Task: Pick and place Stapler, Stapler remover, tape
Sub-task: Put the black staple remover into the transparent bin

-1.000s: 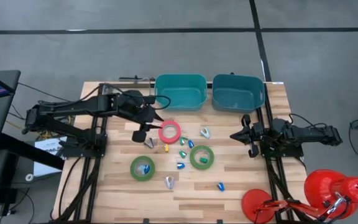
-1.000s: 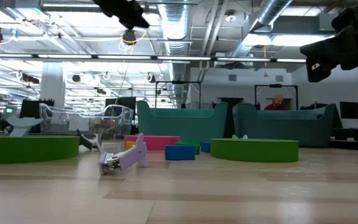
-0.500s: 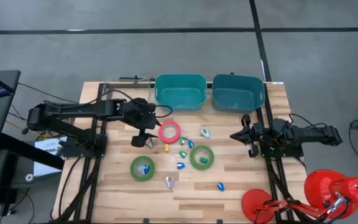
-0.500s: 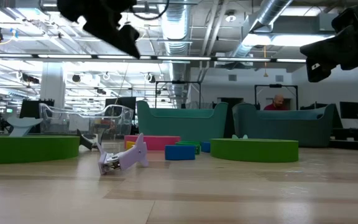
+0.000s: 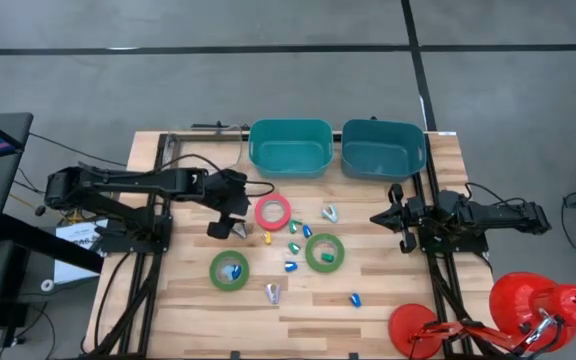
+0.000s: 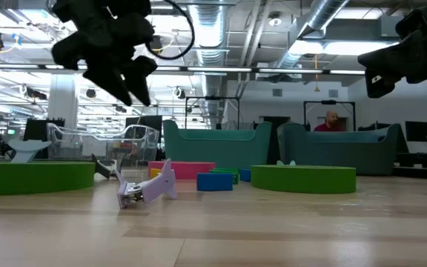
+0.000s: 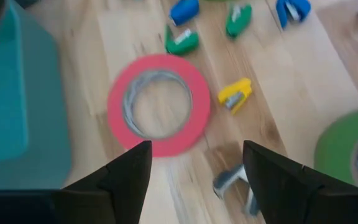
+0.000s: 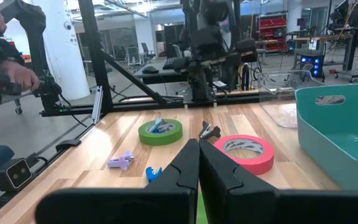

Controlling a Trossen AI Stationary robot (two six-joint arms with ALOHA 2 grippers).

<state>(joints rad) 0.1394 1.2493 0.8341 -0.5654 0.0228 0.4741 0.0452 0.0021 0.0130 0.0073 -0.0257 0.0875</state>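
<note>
The left hand point(image 5: 224, 222) hung with fingers apart beside the pink tape point(image 5: 273, 212) — ready to grab — while the right hand point(image 5: 388, 217) waited, fingers together.

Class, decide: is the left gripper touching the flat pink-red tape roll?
Apart. In the left wrist view, the open left gripper hovers above the pink-red tape roll, bare wood showing between.

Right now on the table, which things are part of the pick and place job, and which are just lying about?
Part of the job:
pink tape roll
two green tape rolls
small coloured staplers
grey staple removers
two teal bins
left gripper, open above them

Just lying about:
red lamp at the table's corner
</note>
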